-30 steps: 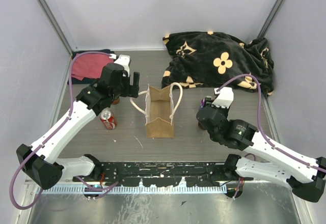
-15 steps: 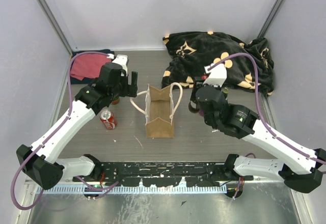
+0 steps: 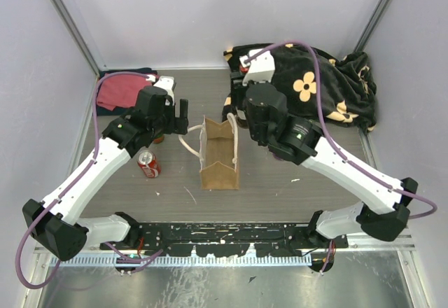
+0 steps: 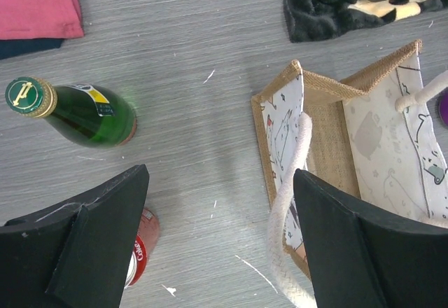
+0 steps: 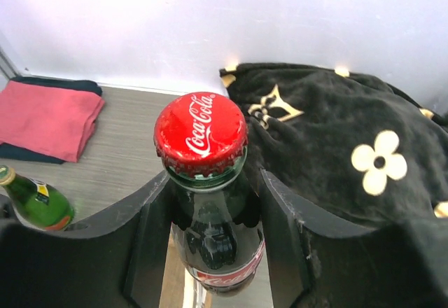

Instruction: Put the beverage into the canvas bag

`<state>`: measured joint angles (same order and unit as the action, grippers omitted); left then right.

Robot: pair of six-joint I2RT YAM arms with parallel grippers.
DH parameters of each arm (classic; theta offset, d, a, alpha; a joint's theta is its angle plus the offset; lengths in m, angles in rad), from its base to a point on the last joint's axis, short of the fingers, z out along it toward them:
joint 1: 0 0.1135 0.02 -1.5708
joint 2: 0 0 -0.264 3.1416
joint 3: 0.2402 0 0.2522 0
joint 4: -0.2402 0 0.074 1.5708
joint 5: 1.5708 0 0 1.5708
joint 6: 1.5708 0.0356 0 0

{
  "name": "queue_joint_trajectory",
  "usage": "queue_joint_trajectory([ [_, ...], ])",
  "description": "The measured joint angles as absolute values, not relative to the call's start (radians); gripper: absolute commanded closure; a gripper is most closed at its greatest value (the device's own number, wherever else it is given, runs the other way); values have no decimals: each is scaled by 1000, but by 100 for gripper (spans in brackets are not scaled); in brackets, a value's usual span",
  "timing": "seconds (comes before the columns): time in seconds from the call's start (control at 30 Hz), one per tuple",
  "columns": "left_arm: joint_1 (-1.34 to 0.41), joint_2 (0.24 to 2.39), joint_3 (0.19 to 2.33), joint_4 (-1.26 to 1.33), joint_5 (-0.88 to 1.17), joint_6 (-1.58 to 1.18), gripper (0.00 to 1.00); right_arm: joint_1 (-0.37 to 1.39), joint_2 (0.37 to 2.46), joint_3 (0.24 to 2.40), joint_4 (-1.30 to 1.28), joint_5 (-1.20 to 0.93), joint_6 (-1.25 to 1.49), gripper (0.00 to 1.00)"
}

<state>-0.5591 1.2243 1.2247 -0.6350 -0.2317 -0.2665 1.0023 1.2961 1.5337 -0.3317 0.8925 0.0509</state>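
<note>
Firstly, at the far left of the table [image 3: 280, 182] a folded red cloth [image 3: 120, 91] lies on something dark. Near it stands a green bottle [image 4: 73, 112] with a gold cap, and a red can [image 3: 148, 164] stands closer to the arm bases, partly hidden behind one finger [image 4: 91, 252] in the left wrist view.

The left hand [image 3: 183, 115] hangs above the table between the green bottle and the canvas bag [image 3: 219, 157]. Its fingers are spread wide and grip nothing. The bag stands upright with its mouth open, and a white rope handle [image 4: 285, 189] hangs just beside the hand's right finger.

The right hand [image 5: 210, 203] is at the bag's far right corner. Its fingers are closed on the neck of a cola bottle [image 5: 203, 182] with a red cap. I cannot tell if the bottle is already over the opening. Behind it, at the far right, lies a black blanket [image 3: 308, 84] with cream flowers.
</note>
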Motion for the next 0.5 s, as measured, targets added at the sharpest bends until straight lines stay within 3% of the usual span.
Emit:
queue_joint_trajectory([
  [0.5, -557, 1224, 1224, -650, -218, -278, 8, 1002, 1462, 1681, -228, 775, -52, 99],
])
